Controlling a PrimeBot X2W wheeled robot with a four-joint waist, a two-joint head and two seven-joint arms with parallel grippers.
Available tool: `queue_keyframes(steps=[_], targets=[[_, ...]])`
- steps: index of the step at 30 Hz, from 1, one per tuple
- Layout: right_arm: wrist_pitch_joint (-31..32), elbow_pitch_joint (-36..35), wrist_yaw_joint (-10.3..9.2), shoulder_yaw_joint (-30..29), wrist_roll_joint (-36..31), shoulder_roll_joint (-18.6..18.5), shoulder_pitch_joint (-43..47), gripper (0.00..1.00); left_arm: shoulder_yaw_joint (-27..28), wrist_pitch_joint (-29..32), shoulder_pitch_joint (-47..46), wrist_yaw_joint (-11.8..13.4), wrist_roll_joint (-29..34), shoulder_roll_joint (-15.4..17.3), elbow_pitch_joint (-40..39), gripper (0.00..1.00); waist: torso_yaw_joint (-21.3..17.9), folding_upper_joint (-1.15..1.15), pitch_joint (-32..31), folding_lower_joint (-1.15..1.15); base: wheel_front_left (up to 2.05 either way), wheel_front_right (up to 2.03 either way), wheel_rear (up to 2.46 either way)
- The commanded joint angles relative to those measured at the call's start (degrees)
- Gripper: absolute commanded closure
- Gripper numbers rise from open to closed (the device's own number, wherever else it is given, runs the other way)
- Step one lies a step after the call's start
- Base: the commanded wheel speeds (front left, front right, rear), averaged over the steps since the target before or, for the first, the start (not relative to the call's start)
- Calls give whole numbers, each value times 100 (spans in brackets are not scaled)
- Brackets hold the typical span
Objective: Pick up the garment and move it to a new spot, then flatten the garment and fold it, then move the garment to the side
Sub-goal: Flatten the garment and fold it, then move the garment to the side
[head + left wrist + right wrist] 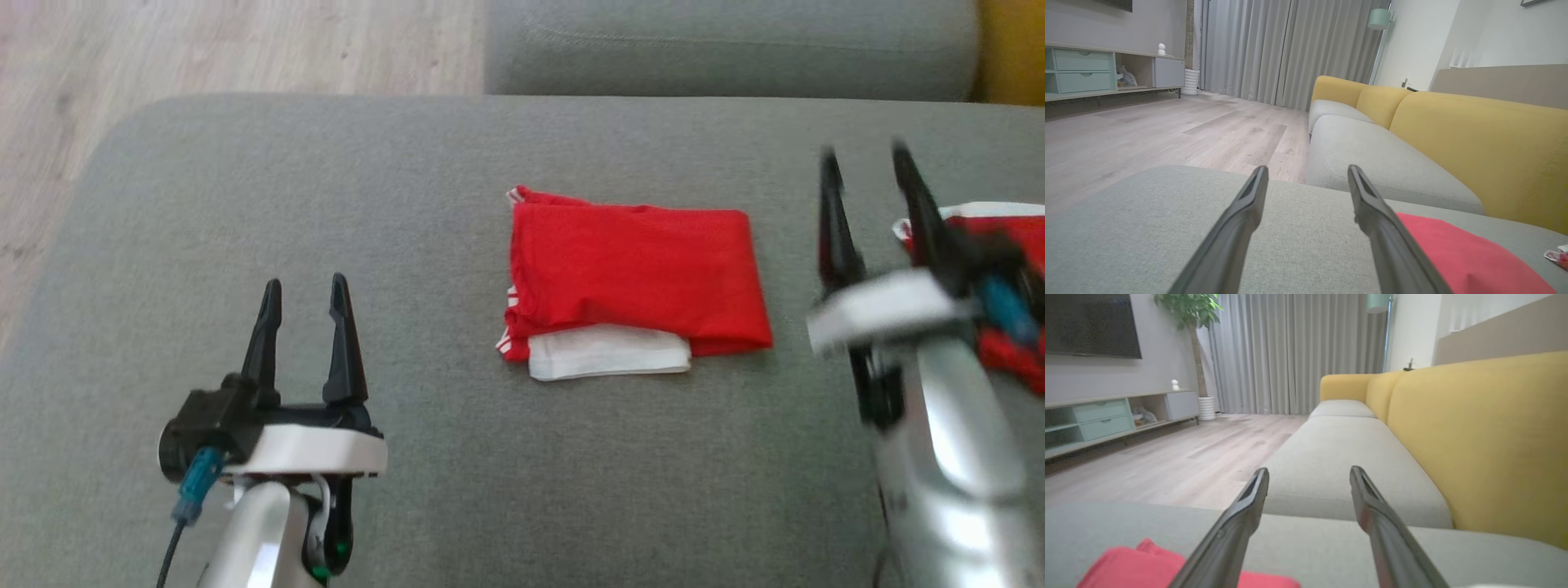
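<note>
Over grey sofa cushion (pixel 245 180), lower left: left gripper (pixel 305 282) is holding fingers spread, empty; folded red jersey (pixel 633 269) is lying mid-cushion, apart from both grippers; right gripper (pixel 864 153), blurred, is standing spread, empty, before a second red cloth (pixel 1012 237)

- The folded garment (pixel 633 278) lies mid-cushion (pixel 326 163).
- Left gripper (pixel 305 282) at its 9 o'clock, apart.
- Right gripper (pixel 864 152) at its 2 o'clock, second cloth (pixel 1012 355) beyond.
</note>
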State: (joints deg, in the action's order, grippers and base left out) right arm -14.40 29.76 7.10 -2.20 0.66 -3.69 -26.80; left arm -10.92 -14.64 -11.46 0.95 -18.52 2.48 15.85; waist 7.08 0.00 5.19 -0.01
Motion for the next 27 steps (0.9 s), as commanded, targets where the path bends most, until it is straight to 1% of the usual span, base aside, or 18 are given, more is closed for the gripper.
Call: queue_keyframes(steps=[1, 7, 13, 17, 27], targets=[[-59, -301, 39, 73, -52, 81, 58, 0, 207, -36, -110, -16, 29, 40, -214, 0, -75, 0, -55, 1, 0, 0, 0], [-59, -1123, 39, -117, 63, 81, 1124, 0, 243, -36, 45, -7, 45, 40, -252, 0, -245, 0, -121, 1, 0, 0, 0], [-60, -1502, 39, -46, 367, 81, 1746, 0, 347, -36, 211, 4, 138, 40, -291, 0, -378, 0, -123, 1, 0, 0, 0], [-60, -1509, 39, -26, 482, 81, 1874, 0, 350, -36, 255, -9, 203, 40, -248, 0, -396, 0, -93, 1, 0, 0, 0], [-60, -1484, 39, 7, 466, 81, 1815, 0, 329, -36, 221, -21, 178, 40, -215, 0, -398, 0, -79, 1, 0, 0, 0]])
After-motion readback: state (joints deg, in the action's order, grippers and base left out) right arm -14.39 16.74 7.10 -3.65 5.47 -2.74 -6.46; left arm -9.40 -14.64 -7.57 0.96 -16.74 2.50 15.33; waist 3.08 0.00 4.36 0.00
